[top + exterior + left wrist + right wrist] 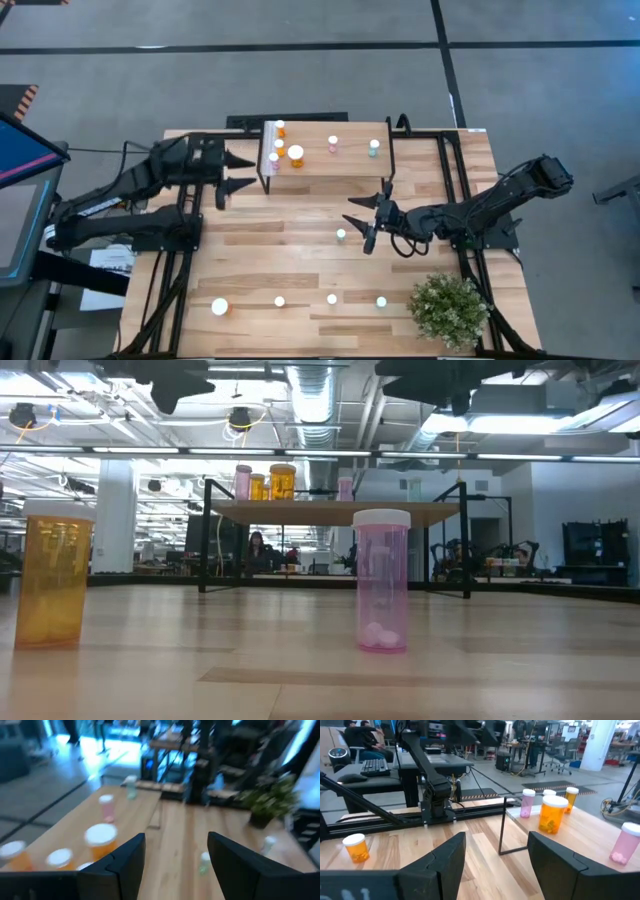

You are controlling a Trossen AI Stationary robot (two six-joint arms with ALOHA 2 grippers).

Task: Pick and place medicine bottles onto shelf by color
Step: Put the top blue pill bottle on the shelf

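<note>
The shelf [325, 170] stands at the table's far middle on thin black legs. On its top are orange bottles [296, 154], pink ones [333, 144] and a teal one [373, 148], all upright. More bottles stand on the table: a teal one [341, 235] in the middle and a row near the front edge, among them an orange one [220, 307]. My left gripper [248, 172] hovers open just left of the shelf, nothing between its fingers [127, 862]. My right gripper [360, 222] is open beside the middle teal bottle, empty [496, 865].
A potted plant [448, 308] sits at the near right corner. Black frame rails [452, 180] run along both table sides. In the low view a pink bottle [382, 580] and an orange one [52, 580] stand close in front. Only the middle teal bottle stands between the shelf and the front row.
</note>
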